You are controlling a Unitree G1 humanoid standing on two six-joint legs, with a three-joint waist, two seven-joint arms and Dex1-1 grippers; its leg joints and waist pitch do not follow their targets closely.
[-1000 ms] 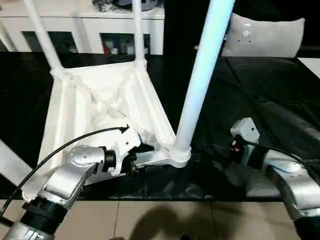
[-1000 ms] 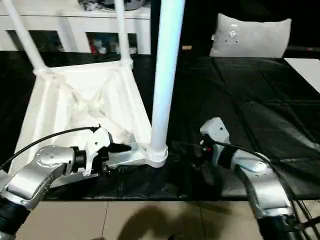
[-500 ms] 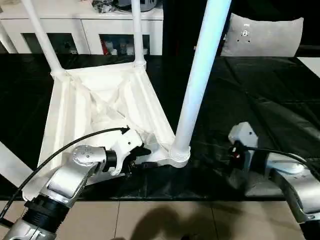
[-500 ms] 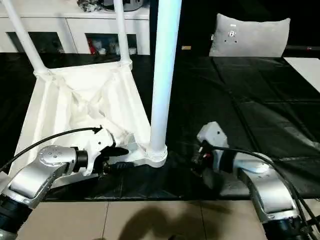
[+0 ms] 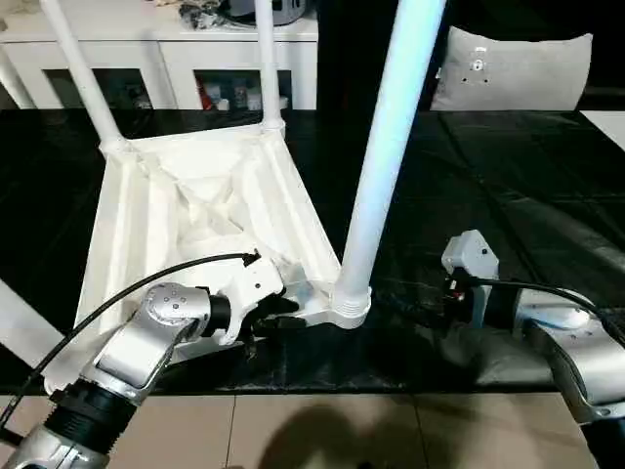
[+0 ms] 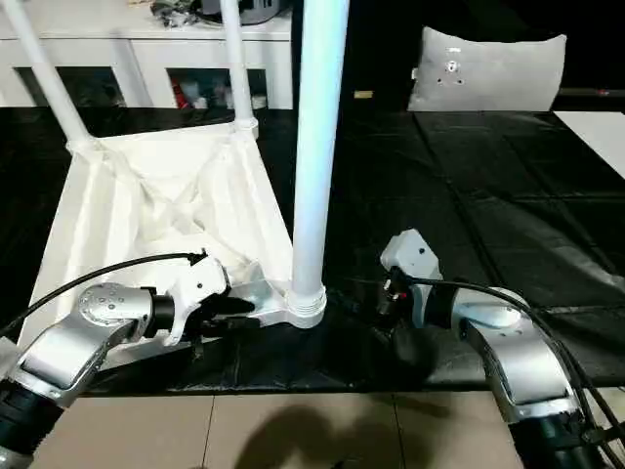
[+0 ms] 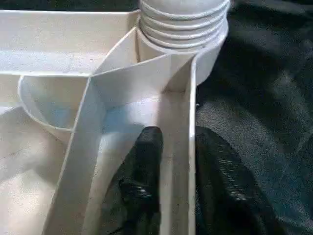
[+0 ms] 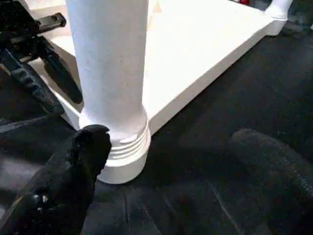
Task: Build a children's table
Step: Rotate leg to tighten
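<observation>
Nearest, left hand (image 5: 281, 313): black fingers narrowed on the near rim wall of the children's table (image 5: 195, 210), one finger (image 7: 146, 161) inside the rim channel, the other outside on the black cover; the wall stands between them, touching the outer finger. A second ago these fingers stood clearly wider about the same wall; they have drawn in since.

Next, right hand (image 6: 376, 298): fingers spread wide, holding nothing. One fingertip (image 8: 93, 142) lies against or just beside the ribbed collar of the near leg (image 5: 386, 147); the other (image 8: 274, 156) is well apart over the black cover. Compared with a second ago this hand sits closer to the leg's base, its spread unchanged.

Item, children's table: white plastic, lying upside down on the tabletop (image 5: 508, 186), which is draped in black sheeting. Ribbed underside faces up. Near right corner socket (image 5: 350, 303) carries the near leg, upright with a slight tilt, between the two hands. Position of the top as before.

Further, far legs: one (image 5: 83, 73) seated at the far left corner, one (image 5: 266, 63) at the far right corner, both standing.

Also, a white tube (image 5: 20, 327) crosses the left edge, beside the table's left side; whether it is seated cannot be told.

Beyond, a grey cushion (image 5: 513, 68) at the far right and a white shelf unit (image 5: 176, 44) behind the tabletop.
</observation>
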